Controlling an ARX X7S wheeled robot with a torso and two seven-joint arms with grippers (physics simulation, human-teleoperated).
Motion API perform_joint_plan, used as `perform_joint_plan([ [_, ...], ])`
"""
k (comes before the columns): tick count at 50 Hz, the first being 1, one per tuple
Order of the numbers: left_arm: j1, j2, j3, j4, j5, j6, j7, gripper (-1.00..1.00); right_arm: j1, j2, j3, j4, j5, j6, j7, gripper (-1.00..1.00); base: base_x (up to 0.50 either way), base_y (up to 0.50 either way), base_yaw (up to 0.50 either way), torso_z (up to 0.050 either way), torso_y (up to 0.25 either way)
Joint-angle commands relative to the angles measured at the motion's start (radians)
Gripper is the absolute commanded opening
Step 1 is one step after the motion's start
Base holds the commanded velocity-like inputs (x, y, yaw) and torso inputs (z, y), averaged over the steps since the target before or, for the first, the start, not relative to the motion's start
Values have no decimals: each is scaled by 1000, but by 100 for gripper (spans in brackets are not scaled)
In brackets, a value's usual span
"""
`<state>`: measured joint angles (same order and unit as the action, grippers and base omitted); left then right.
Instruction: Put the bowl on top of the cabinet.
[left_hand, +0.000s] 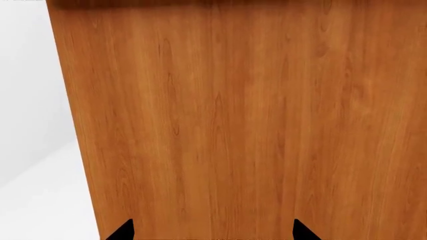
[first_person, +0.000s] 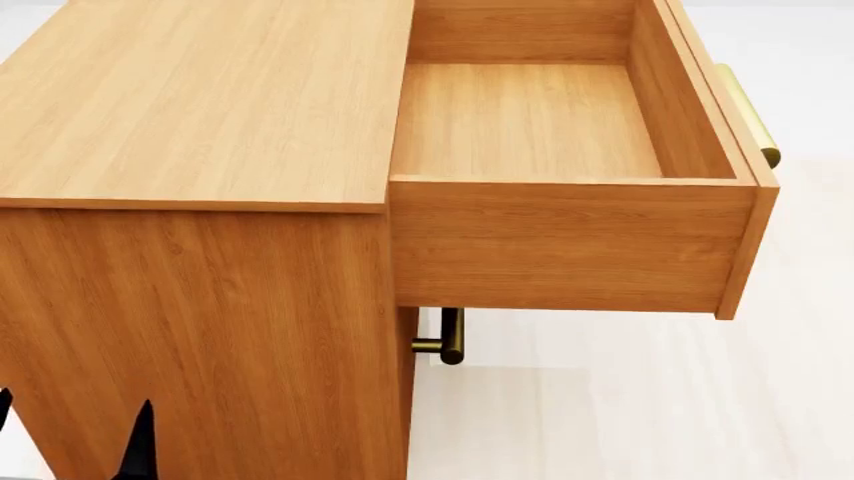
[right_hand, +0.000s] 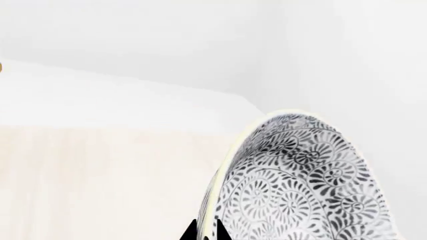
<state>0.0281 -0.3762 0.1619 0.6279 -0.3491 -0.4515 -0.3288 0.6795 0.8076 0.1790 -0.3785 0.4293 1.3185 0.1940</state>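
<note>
In the right wrist view, the bowl (right_hand: 300, 185) with its dark leaf pattern is tilted on edge. My right gripper (right_hand: 206, 231) is shut on its rim, one fingertip inside and one outside. Neither the bowl nor the right gripper shows in the head view. The orange-brown cabinet (first_person: 200, 100) fills the left of the head view, and its flat top is bare. My left gripper (left_hand: 213, 231) is open and holds nothing, and it faces the cabinet's side panel (left_hand: 233, 125) at close range. Both dark left fingertips show low against that panel.
The cabinet's top drawer (first_person: 574, 240) is pulled far out to the right and holds nothing. It has a brass bar handle (first_person: 750, 115) on its front. A second handle (first_person: 449, 338) shows beneath it. Pale floor (first_person: 641, 400) lies to the right of the cabinet.
</note>
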Motion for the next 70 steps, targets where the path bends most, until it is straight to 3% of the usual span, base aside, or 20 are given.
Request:
perform_joint_plan([
  [1,13,-10,3,8,6,10,-3,100,233,66,-80,-106,31,178,13,-100,0,0,0,0,0],
  [8,15,-14,2,23,4,7,-8,100,369,100,-132,-122,75,248,18,-100,0,0,0,0,0],
  [14,20,-16,11,34,10,4,-13,100,581,192,-232,-49,417,250,258,-100,0,0,0,0,0],
  [19,23,-19,10,50,7,-2,-18,100,785,212,-396,7,570,248,371,-100,0,0,0,0,0],
  [27,26,-27,6,66,0,-9,-21,100,1004,152,-586,83,624,240,423,-100,0,0,0,0,0],
  [35,34,-37,4,82,-2,-12,-25,100,1260,25,-825,246,521,208,312,-100,0,0,0,0,1],
  [46,40,-41,11,81,1,-4,-24,100,1347,-122,-984,334,452,150,251,-100,0,0,0,0,0],
  [70,55,-42,20,65,5,20,-27,100,1388,-443,-1143,512,374,-19,142,-100,0,0,0,0,0],
])
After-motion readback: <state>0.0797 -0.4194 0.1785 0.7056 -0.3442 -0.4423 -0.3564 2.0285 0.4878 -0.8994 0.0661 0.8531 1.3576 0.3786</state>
